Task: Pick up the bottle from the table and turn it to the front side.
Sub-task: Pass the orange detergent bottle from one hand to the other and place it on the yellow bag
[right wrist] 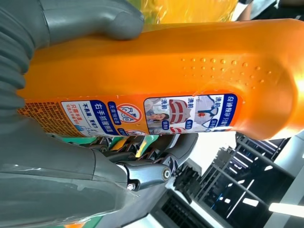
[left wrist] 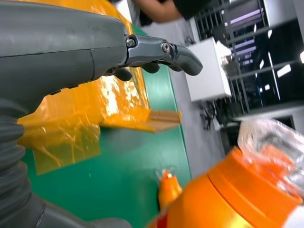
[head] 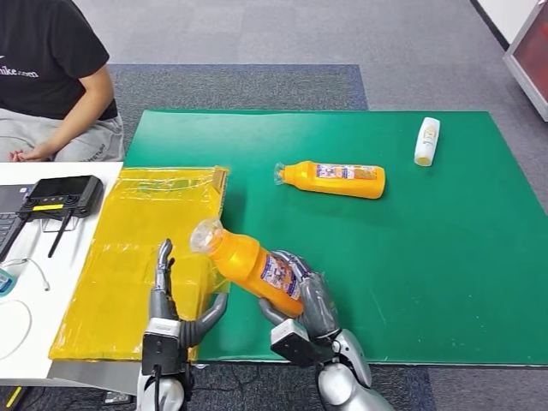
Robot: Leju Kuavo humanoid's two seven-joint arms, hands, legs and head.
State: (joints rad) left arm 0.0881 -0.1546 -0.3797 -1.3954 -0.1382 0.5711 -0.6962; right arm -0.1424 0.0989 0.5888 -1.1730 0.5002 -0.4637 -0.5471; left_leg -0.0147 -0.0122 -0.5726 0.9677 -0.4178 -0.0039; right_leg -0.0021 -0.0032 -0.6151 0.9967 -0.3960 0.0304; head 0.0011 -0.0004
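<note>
Head view: the right hand (head: 304, 300) grips an orange bottle (head: 255, 264) around its lower body and holds it lifted over the near edge of the green mat (head: 413, 274). The bottle is tilted, with its wrapped cap (head: 205, 235) pointing up and toward the yellow plastic sheet (head: 142, 248). The left hand (head: 169, 312) is spread and holds nothing; it stands just beside the bottle, fingers up, not touching it.

Right wrist view: the thumb (right wrist: 107, 19) presses one side of the bottle and the fingers (right wrist: 157, 152) wrap the other. A label with small printed panels (right wrist: 154, 114) faces the camera.

Judged step: pick-up is complete; rotation to the front side is in hand. The next move calls for turning the bottle about its long axis, probably with support from the left hand, while the grip remains firm enough to prevent slipping.

A second orange bottle (head: 336, 180) and a white bottle (head: 426, 141) lie farther back on the mat. A seated person (head: 51, 77) is beside the table.
</note>
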